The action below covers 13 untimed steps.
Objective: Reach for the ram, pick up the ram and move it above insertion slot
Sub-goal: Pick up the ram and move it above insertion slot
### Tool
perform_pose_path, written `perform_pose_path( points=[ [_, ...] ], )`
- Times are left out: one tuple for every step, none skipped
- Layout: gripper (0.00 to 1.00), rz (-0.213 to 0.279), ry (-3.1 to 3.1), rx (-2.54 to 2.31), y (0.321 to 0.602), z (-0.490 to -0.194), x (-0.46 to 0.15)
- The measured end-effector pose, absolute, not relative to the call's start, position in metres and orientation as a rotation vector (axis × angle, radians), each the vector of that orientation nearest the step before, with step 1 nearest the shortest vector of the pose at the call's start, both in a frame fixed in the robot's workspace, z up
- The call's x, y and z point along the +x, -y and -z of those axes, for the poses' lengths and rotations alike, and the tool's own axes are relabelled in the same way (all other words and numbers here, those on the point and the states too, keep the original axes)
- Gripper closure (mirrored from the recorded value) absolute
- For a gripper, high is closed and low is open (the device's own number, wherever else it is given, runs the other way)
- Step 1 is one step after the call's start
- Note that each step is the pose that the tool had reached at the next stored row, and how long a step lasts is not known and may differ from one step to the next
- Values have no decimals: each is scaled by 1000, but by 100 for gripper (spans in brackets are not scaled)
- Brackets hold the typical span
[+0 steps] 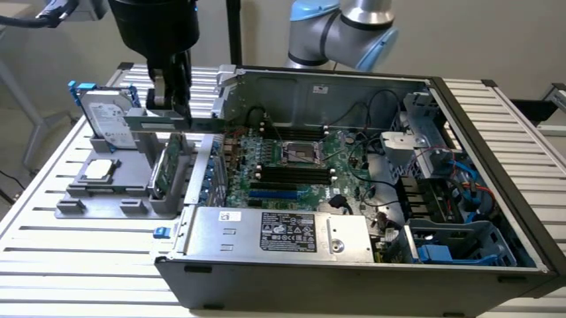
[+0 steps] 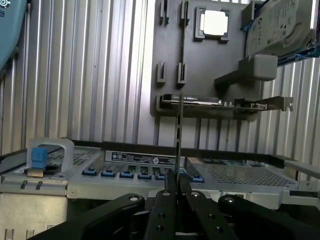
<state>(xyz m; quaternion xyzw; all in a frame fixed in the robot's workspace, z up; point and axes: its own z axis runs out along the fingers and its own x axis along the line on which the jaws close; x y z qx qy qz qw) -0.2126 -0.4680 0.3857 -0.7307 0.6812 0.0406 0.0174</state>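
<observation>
The ram [image 1: 199,124] is a long thin stick held level in my gripper [image 1: 168,109], which is shut on it near its middle. It hangs above the grey parts holder [image 1: 106,199], its right end already over the open computer case's [image 1: 354,265] wall on the exterior view's left. In the wrist view the ram [image 2: 179,140] shows edge-on as a thin line rising from between my closed fingers [image 2: 167,192] of the gripper [image 2: 177,184]. The black memory slots [image 1: 292,173] lie on the green motherboard inside the case, to the exterior view's right of the ram.
On the holder stand a silver hard drive [image 1: 111,122], a processor chip [image 1: 99,169] and an upright green expansion card [image 1: 168,169] with a metal bracket. The power supply box [image 1: 283,232], cables and drive cages [image 1: 451,238] crowd the case. Slatted table all round.
</observation>
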Motion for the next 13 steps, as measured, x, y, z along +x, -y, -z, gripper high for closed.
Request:
perform_pose_path(
  points=[
    [86,-129,-2115,-2269,468,-386,-208],
    [86,-132,-2114,-2268,468,-386,-204],
    [86,-135,-2112,-2266,468,-386,-199],
    [86,-137,-2111,-2265,468,-386,-195],
    [86,-139,-2110,-2264,468,-386,-190],
    [86,-140,-2109,-2263,468,-386,-185],
    [86,-141,-2109,-2263,468,-386,-181],
    [86,-142,-2108,-2262,468,-386,-176],
    [86,-143,-2108,-2262,468,-386,-172],
    [86,-143,-2108,-2261,468,-385,-167],
    [86,-144,-2107,-2261,468,-385,-163],
    [86,-144,-2107,-2261,468,-385,-158],
    [86,-144,-2107,-2261,468,-385,-154]
  ],
)
